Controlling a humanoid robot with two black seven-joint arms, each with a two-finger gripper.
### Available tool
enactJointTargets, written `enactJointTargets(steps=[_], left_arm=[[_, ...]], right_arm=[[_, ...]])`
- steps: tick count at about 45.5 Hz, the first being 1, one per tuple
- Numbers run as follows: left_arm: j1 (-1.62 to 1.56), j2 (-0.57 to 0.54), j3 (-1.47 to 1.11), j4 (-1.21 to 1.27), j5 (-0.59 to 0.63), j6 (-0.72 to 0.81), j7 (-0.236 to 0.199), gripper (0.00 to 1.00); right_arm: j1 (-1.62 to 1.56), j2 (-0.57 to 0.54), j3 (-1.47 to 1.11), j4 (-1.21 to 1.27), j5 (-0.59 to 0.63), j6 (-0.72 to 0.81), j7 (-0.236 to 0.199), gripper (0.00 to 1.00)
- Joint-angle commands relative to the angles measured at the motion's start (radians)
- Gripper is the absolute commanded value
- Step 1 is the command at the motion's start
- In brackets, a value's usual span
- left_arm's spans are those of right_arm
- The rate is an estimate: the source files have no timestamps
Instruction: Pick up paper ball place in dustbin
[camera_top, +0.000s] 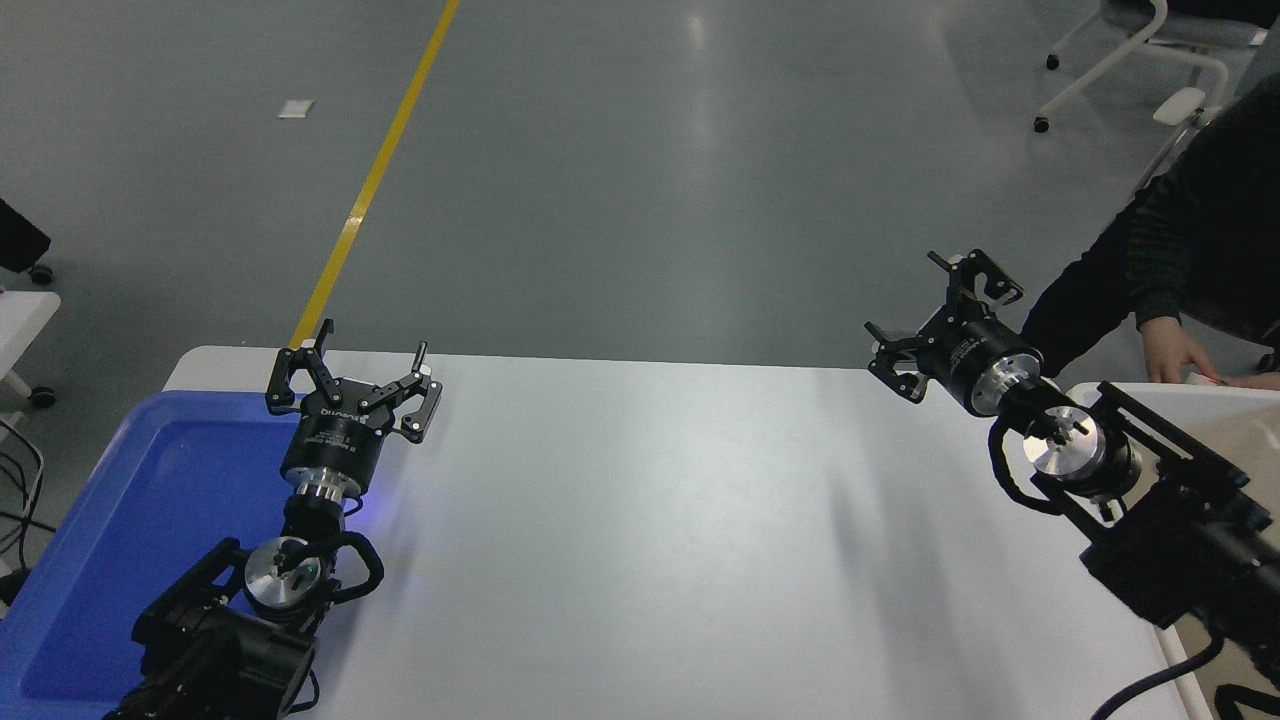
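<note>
White table (640, 520) | our right gripper (935, 320) spread, empty, raised beside dustbin (1215, 408) | left gripper (350, 385) parked, spread | paper ball unseen; drop seems done | next: find another ball

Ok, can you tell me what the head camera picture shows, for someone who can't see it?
The robot's right tool is open and empty, raised over the white table's far right corner, beside the cream dustbin. The left tool is open by the blue tray. A person's hand rests at the dustbin's far edge; no paper ball shows.
</note>
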Motion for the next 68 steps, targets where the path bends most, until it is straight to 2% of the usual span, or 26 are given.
enactJointTargets(steps=[1,17,68], left_arm=[[0.000,0.000,0.000,0.001,0.000,0.000,0.000,0.99],[0.000,0.000,0.000,0.001,0.000,0.000,0.000,0.99],[0.000,0.000,0.000,0.000,0.000,0.000,0.000,0.99]], right_arm=[[-0.109,0.071,0.110,-0.019,0.000,0.069,0.002,1.00],[-0.104,0.089,0.139,-0.162,0.000,0.198,0.000,1.00],[-0.092,0.004,0.137,-0.226,-0.003,0.264,-0.003,1.00]])
